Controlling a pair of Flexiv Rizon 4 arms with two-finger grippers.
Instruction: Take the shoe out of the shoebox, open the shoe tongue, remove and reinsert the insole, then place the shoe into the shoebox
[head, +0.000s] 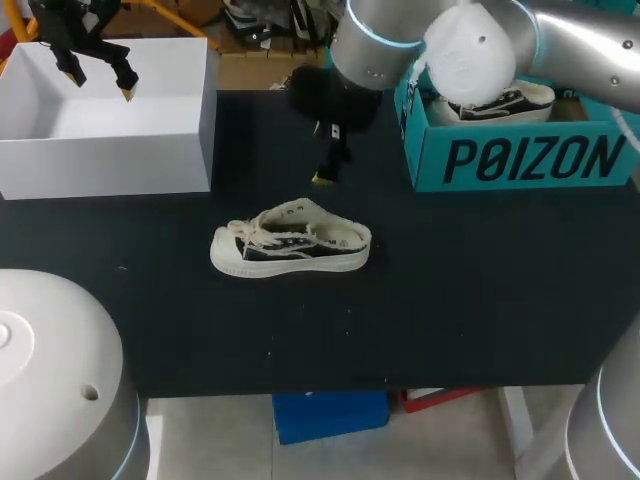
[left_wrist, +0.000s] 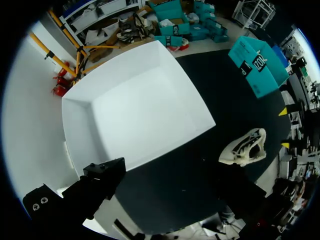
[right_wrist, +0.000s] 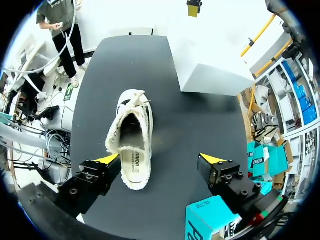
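A cream and black canvas shoe (head: 290, 245) lies on its sole in the middle of the black table (head: 480, 300), toe to the left. In the right wrist view the shoe (right_wrist: 132, 145) shows its open mouth and insole. My right gripper (right_wrist: 160, 160) hangs open above the heel end, with the heel below one finger (right_wrist: 107, 160) and nothing between the tips. In the head view the right gripper (head: 328, 170) is just behind the shoe. The teal shoebox (head: 520, 155) stands at the back right. My left gripper (head: 100, 78) hangs open over the white box (head: 110, 115).
A second shoe (head: 500, 100) lies inside the teal shoebox. The white box (left_wrist: 135, 105) at the back left holds nothing. The left wrist view takes in the shoe (left_wrist: 245, 147) and the teal shoebox (left_wrist: 257, 65) farther off.
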